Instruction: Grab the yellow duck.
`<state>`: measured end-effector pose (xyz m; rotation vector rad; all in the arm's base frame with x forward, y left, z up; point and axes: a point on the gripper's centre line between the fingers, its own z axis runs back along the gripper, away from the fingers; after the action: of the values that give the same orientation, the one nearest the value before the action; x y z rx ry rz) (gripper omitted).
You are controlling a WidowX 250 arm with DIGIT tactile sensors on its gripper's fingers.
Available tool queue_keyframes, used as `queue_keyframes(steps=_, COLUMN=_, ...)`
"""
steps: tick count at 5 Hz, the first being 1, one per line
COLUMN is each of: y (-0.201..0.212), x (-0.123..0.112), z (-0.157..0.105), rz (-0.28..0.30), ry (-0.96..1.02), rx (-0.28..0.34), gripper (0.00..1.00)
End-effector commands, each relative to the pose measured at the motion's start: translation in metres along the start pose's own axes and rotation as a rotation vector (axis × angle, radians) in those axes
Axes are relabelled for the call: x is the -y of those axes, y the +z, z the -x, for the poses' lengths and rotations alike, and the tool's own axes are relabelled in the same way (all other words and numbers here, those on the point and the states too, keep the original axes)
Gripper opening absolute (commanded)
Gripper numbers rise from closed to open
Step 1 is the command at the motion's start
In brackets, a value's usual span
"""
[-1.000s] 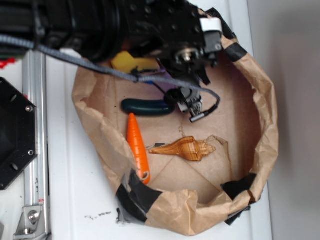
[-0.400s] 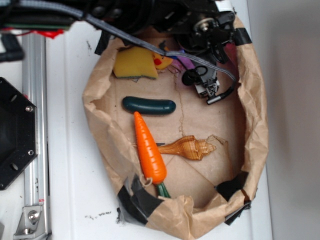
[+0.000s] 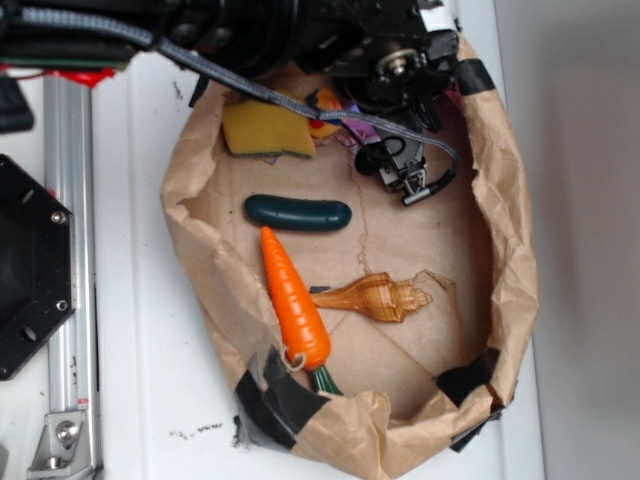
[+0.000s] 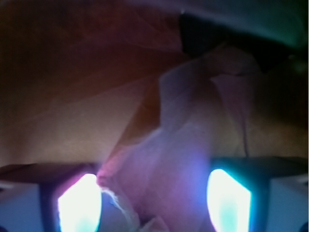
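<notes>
The yellow duck (image 3: pixel 325 110) lies at the far edge of the paper bag (image 3: pixel 520 250), touching the yellow sponge (image 3: pixel 265 128) and partly hidden under the arm. The gripper (image 4: pixel 153 193) is just beside it, fingers (image 4: pixel 79 203) apart, holding nothing. Nearer the middle lie a green cucumber (image 3: pixel 297 213), a carrot (image 3: pixel 293 300) and a shell (image 3: pixel 375 297).

Orange carrot (image 3: pixel 294 300), dark green cucumber (image 3: pixel 298 212), yellow sponge (image 3: pixel 266 130), brown-striped shell (image 3: pixel 375 297), brown paper bag (image 3: pixel 505 200)

yellow duck (image 3: pixel 325 108): mostly hidden from me behind arm and sponge (image 3: pixel 266 128) | wrist view: blurred, I can't identify anything
</notes>
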<state>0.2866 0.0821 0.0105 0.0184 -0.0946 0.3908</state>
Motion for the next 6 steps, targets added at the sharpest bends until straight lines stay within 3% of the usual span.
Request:
queue_keyframes(steps=1, y=0.046, x=-0.008, z=0.011, rz=-0.008, ry=-0.024, rx=0.085, gripper=1.00)
queue_keyframes(steps=3, y=0.068, x=-0.018, z=0.020, rz=-0.026, ry=-0.006, rx=0.125, gripper=1.00)
queue_keyframes(steps=6, y=0.037, x=-0.017, z=0.029, rz=-0.089, ry=-0.069, rx=0.020, gripper=1.00)
